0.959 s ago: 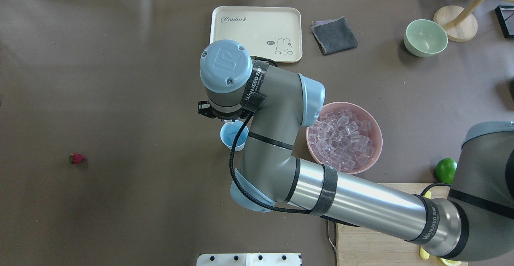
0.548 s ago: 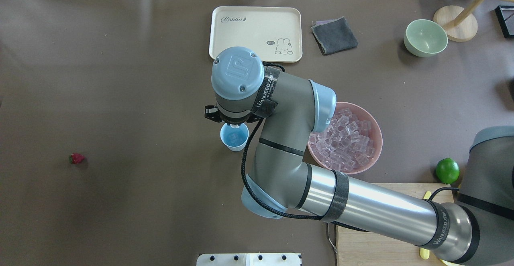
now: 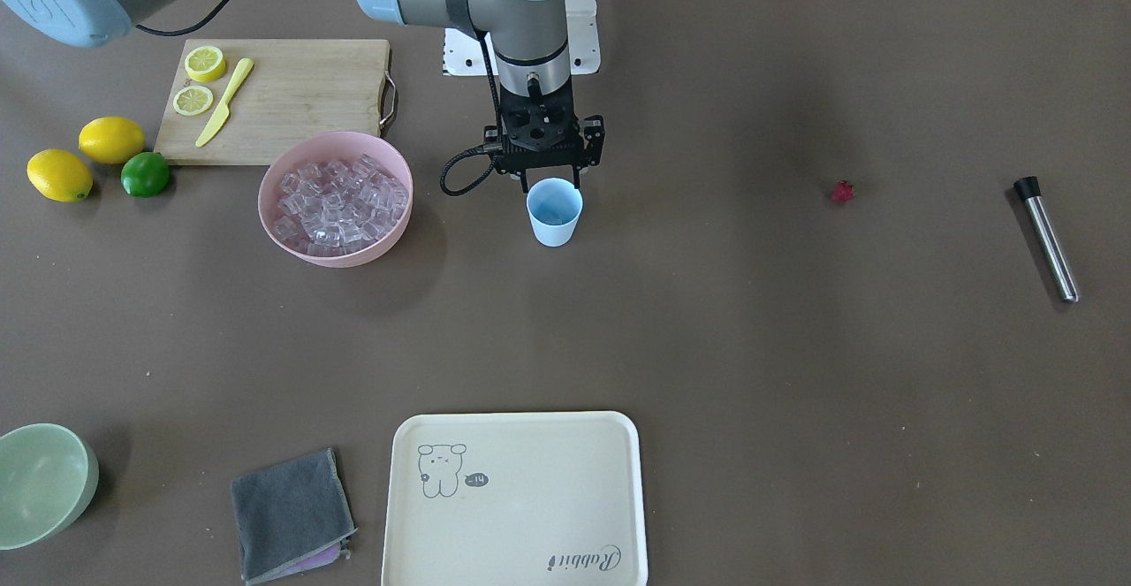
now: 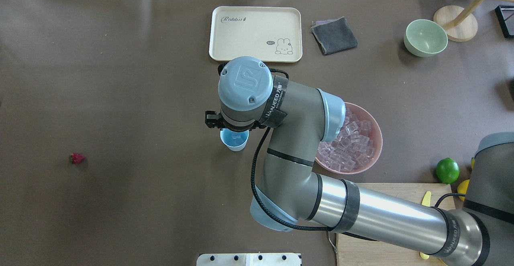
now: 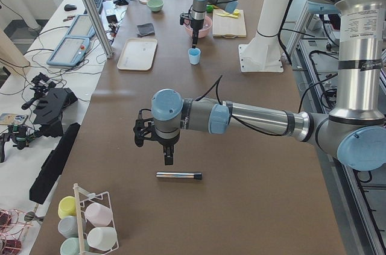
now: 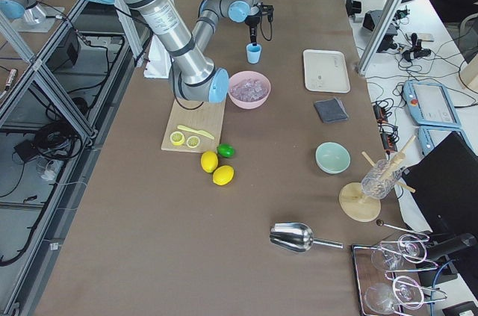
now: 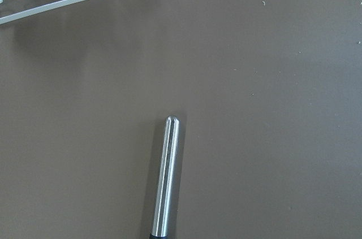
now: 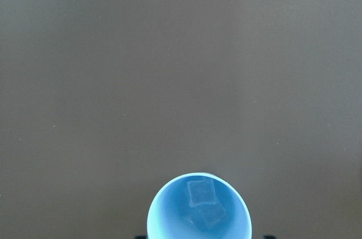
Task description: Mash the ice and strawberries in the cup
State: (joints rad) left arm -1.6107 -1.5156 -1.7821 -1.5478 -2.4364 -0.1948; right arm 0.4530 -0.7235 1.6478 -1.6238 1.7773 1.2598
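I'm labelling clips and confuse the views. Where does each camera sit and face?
Front-facing: across the table, facing the robot; right gripper above the cup.
Overhead: behind the robot, looking forward and down; right arm partly covers the cup.
Exterior left: table's left end; left gripper over a steel rod.
Exterior right: opposite end; right arm near, cup far.
Left wrist: down on the rod; no fingers show.
Right wrist: down into the cup holding ice.
Front-facing and exterior left share cup and rod.

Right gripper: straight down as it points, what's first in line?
The cup, most likely. The right gripper hangs open over its rim; it may straddle the walls and reach the table. Depth unclear.
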